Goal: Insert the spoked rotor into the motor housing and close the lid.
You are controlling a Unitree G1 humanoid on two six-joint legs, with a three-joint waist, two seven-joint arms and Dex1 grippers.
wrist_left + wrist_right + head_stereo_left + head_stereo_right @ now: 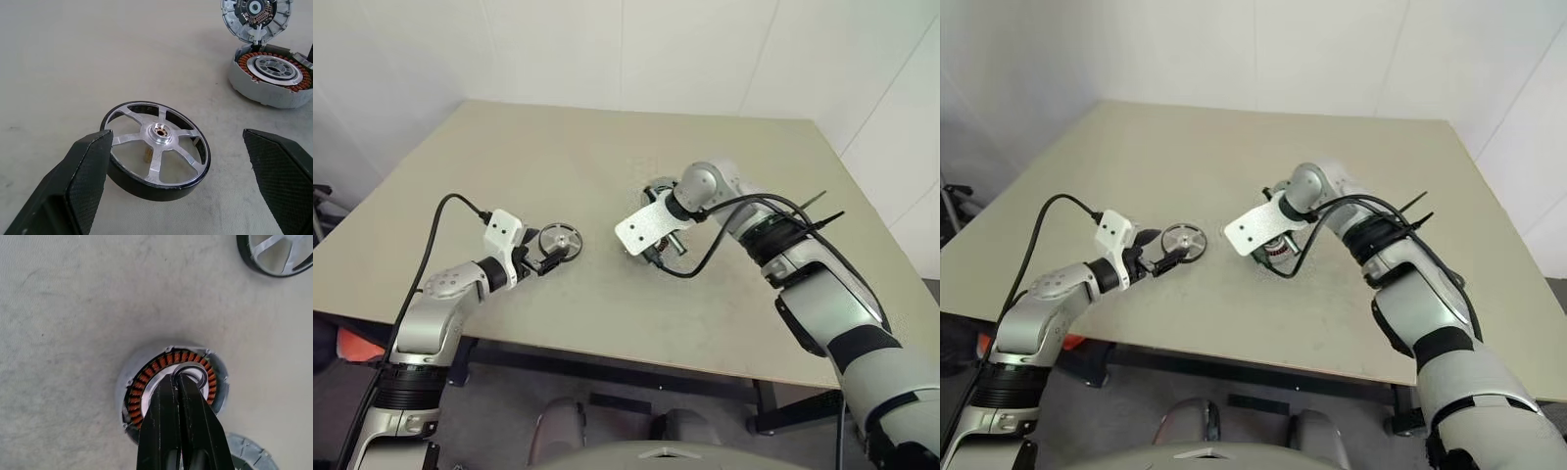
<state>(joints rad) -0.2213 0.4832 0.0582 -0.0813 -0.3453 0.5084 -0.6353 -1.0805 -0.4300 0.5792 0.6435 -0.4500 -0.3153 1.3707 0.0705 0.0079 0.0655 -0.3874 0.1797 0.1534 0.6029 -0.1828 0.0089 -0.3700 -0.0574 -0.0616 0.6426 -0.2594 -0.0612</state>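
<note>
The spoked rotor point(156, 147) is a shiny silver disc with a dark rim, lying flat on the table. My left gripper point(177, 137) is open, its black fingers point(83, 176) standing wide on either side of the rotor without touching it. The motor housing point(146, 382) is a grey cup with a ring of copper windings and a silver ring at its centre. It sits to the right of the rotor point(561, 241). Its lid point(257, 17) stands open behind the housing point(271, 73). My right gripper point(178, 378) is shut on a small silver ring, pointing down over the housing's centre.
The beige table point(558, 157) has bare surface all around the two parts. Its front edge point(607, 354) runs close below my left arm. A black cable point(700, 262) loops from my right wrist down beside the housing.
</note>
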